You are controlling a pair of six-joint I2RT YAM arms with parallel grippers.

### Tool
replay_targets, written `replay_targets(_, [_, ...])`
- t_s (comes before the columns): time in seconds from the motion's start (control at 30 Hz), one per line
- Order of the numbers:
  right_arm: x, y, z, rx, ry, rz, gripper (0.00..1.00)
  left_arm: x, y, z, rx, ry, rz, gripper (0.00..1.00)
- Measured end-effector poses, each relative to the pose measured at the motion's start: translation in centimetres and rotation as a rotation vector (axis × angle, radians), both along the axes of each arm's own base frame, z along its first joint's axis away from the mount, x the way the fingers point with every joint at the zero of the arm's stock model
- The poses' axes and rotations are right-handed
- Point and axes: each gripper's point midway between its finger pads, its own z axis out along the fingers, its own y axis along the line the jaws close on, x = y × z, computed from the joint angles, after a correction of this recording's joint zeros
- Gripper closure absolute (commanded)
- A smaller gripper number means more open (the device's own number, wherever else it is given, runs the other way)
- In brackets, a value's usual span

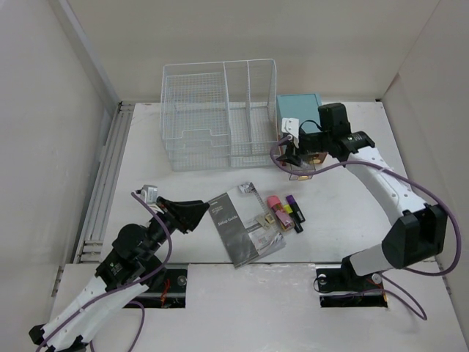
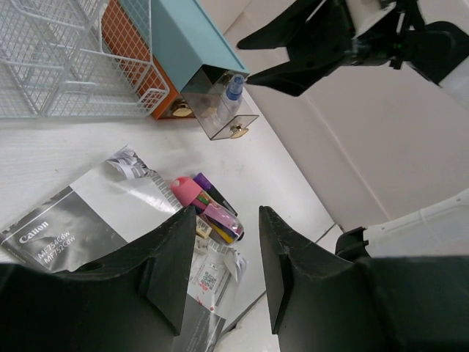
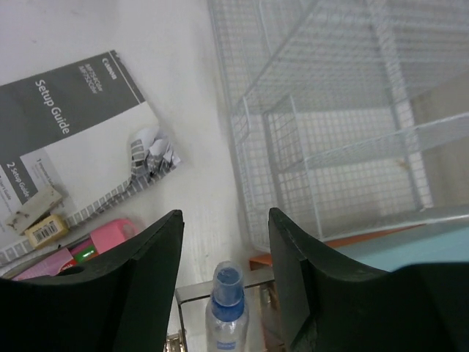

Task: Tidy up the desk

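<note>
Matte white desk [image 1: 352, 220], wire-mesh rack [image 1: 212, 117]; black left hand [image 2: 227, 216] and right hand [image 3: 225, 216] both spread, empty.

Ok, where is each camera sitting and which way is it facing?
Top external: above and behind the bases, looking down on the desk; the left gripper and right gripper show.
Left wrist: high over the desk, facing past its own fingers across the setup guide to the clear drawer; the right gripper shows above.
Right wrist: above the clear drawer, facing down past its own fingers at the spray bottle and wire rack.
Shared: both wrist views show the spray bottle and setup guide.
</note>
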Motion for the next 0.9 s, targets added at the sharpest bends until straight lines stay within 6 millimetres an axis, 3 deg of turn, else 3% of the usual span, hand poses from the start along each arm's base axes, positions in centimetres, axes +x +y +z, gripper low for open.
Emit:
replay_targets(0.17, [1.2, -0.4, -2.6, -0.046, 0.068, -0.051, 0.43, -0.1, 0.1, 0.3, -0.009, -0.009, 0.0, 0.64])
replay_targets(0.9, [1.3, -1.4, -3.7, -0.094, 0.094, -0.099, 0.42, -0.1, 0.1, 0.3, -0.01, -0.009, 0.0, 0.64])
